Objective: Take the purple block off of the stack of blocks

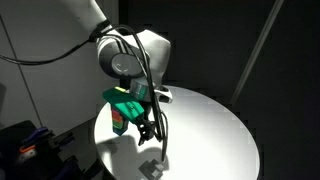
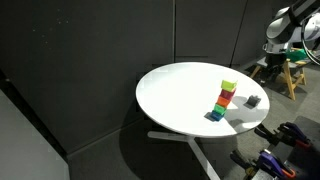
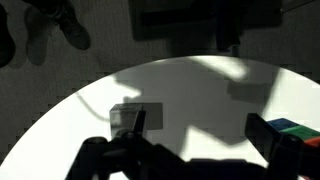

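The stack of blocks (image 2: 223, 101) stands on the round white table (image 2: 180, 90), with a yellow-green cube on top, then magenta, orange, green and blue. It also shows in an exterior view (image 1: 118, 122), partly behind the arm, and at the right edge of the wrist view (image 3: 296, 127). The small block (image 2: 253, 101), pale grey, sits on the table beside the stack, apart from it. It also shows in the wrist view (image 3: 135, 116) and in an exterior view (image 1: 150, 167). My gripper (image 3: 200, 128) is open and empty, above the table, and touches neither.
The table edge curves across the wrist view (image 3: 60, 110), with dark floor beyond. A wooden stand (image 2: 285, 72) and dark gear stand off the table's right side in an exterior view. The arm (image 2: 285, 25) is at the upper right of that view.
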Robot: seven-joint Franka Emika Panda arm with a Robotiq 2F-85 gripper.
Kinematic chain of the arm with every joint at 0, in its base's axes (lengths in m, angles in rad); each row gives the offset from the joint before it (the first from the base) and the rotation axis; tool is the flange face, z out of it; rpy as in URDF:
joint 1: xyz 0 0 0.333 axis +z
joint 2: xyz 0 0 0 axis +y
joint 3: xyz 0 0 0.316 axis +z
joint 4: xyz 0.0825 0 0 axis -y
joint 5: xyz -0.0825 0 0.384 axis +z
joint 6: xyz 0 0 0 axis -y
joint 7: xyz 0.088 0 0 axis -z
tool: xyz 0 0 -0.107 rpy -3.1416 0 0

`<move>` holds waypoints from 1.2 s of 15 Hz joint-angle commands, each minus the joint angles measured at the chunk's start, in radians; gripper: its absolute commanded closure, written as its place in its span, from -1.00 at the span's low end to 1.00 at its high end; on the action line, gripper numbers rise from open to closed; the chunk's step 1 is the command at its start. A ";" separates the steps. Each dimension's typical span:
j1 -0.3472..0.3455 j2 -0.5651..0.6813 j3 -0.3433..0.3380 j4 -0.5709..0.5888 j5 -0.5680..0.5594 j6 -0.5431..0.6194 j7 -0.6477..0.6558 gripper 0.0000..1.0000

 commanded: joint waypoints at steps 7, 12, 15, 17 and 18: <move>0.082 -0.289 -0.048 -0.112 -0.005 -0.109 -0.110 -1.00; 0.132 -0.392 -0.038 -0.155 -0.010 -0.091 -0.055 -1.00; 0.159 -0.419 -0.024 -0.158 -0.010 -0.087 0.007 -1.00; 0.175 -0.422 -0.007 -0.154 -0.008 -0.082 0.076 -1.00; 0.182 -0.421 0.004 -0.151 -0.007 -0.078 0.119 -1.00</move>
